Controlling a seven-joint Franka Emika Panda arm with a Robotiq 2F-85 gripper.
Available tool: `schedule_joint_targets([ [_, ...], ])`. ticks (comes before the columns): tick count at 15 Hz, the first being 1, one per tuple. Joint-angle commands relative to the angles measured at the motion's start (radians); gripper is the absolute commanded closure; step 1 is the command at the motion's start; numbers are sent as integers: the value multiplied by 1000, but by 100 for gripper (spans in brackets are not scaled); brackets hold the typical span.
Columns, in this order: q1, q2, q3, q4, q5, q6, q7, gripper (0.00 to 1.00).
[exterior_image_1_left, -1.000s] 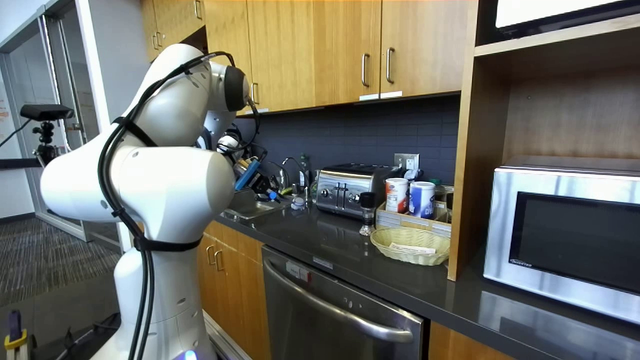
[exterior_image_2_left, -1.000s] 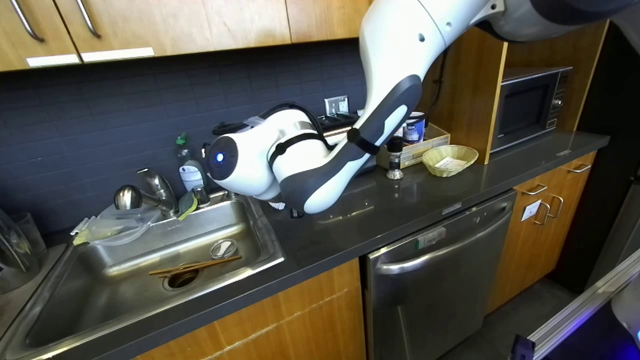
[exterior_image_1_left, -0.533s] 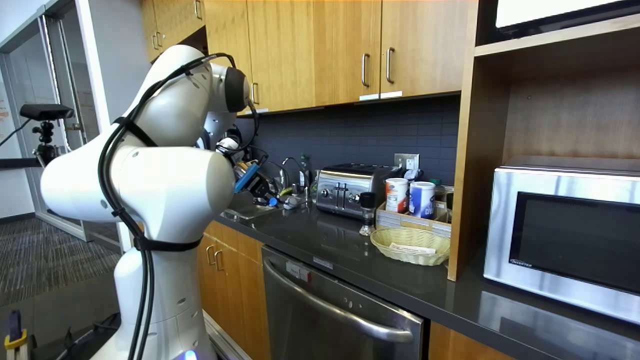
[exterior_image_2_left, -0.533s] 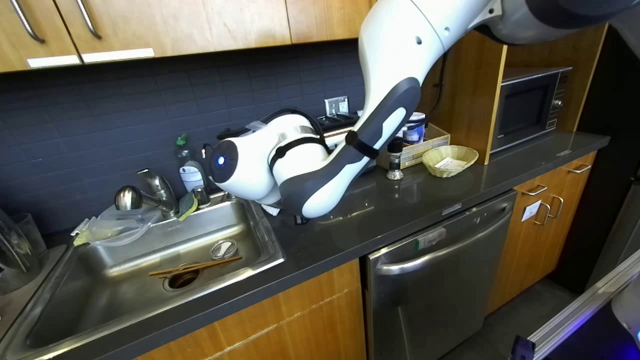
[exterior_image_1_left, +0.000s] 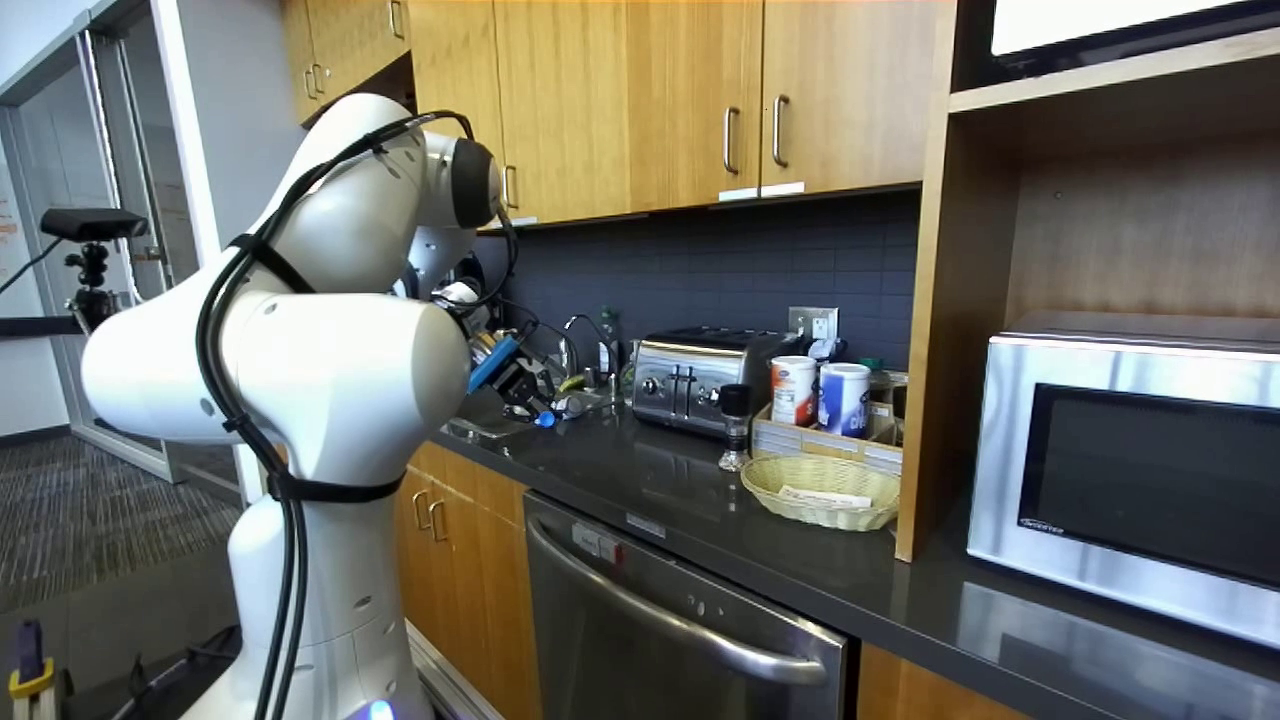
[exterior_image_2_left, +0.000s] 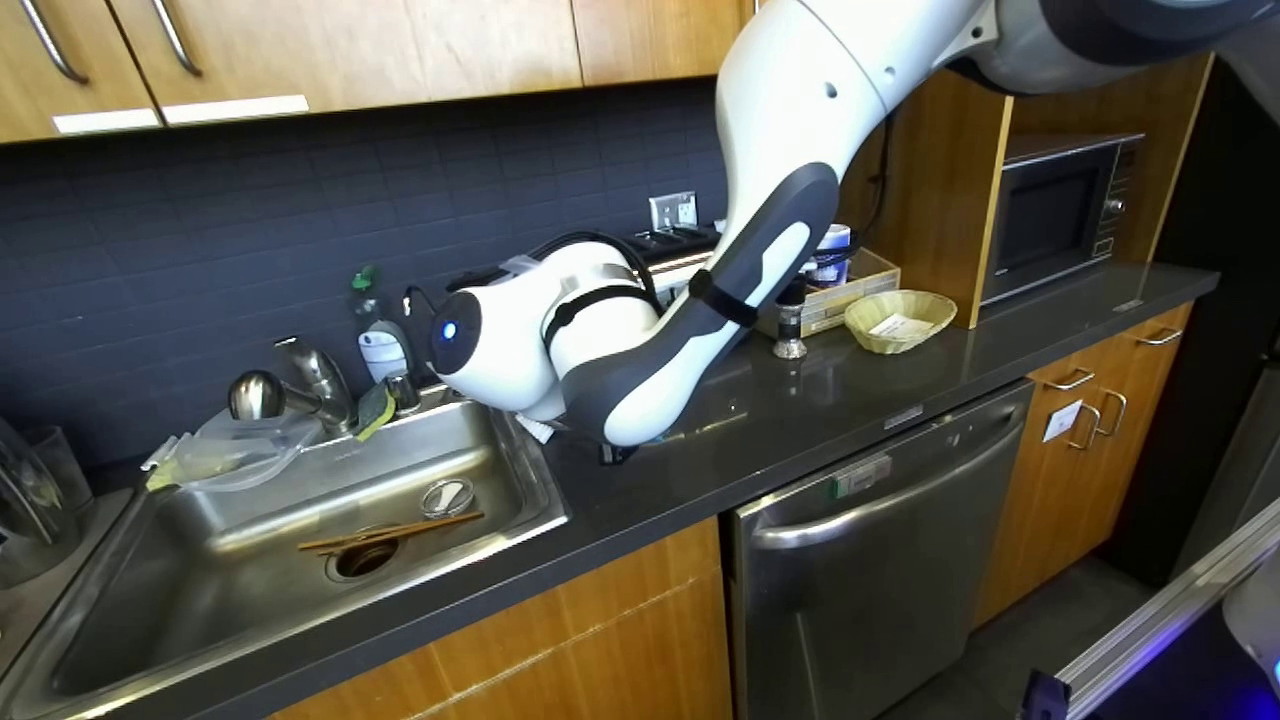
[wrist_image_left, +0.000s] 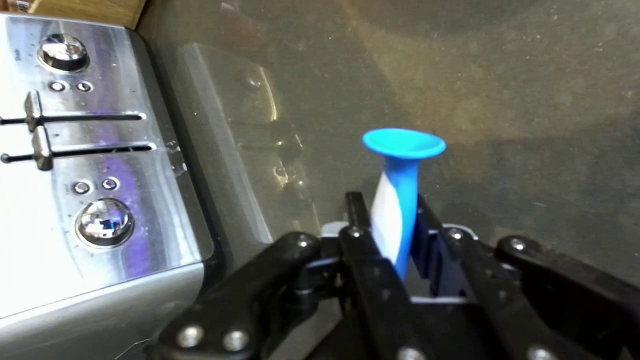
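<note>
My gripper (wrist_image_left: 389, 206) is shut on a blue and white handle (wrist_image_left: 406, 172) with a flared blue end. The handle stands up between the two black fingers in the wrist view. In an exterior view, my gripper (exterior_image_1_left: 522, 388) is partly behind the arm, and the handle's blue end (exterior_image_1_left: 545, 419) points down over the counter. In an exterior view, the arm hides most of the gripper; a white bristle-like part (exterior_image_2_left: 536, 427) shows below the wrist, near the sink's right rim. The silver toaster (wrist_image_left: 100, 165) is beside the gripper and also shows in an exterior view (exterior_image_1_left: 690, 385).
A sink (exterior_image_2_left: 520, 470) holds chopsticks (exterior_image_2_left: 390, 534) and a small round strainer (exterior_image_2_left: 447, 497). A faucet (exterior_image_2_left: 320, 385), sponge (exterior_image_2_left: 375, 410) and soap bottle (exterior_image_2_left: 383, 350) stand behind it. A pepper grinder (exterior_image_1_left: 735, 428), wicker basket (exterior_image_1_left: 822, 490) and wooden box (exterior_image_1_left: 825, 445) stand along the counter.
My gripper and wrist have moved down and slightly toward the toaster side. The blue handle end has dropped closer to the counter. The handle stays in the gripper.
</note>
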Motion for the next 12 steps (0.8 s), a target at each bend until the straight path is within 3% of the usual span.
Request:
schedule_joint_targets([
  [1, -10, -10, 6, -7, 21, -1, -2, 94],
  [2, -10, -10, 5, -6, 23, -1, -1, 77],
  [3, -10, -10, 5, -6, 23, -1, 0, 52],
  [5, -12, -9, 4, -6, 24, -2, 3, 48],
  [12, -12, -11, 5, -6, 26, -1, 6, 2],
])
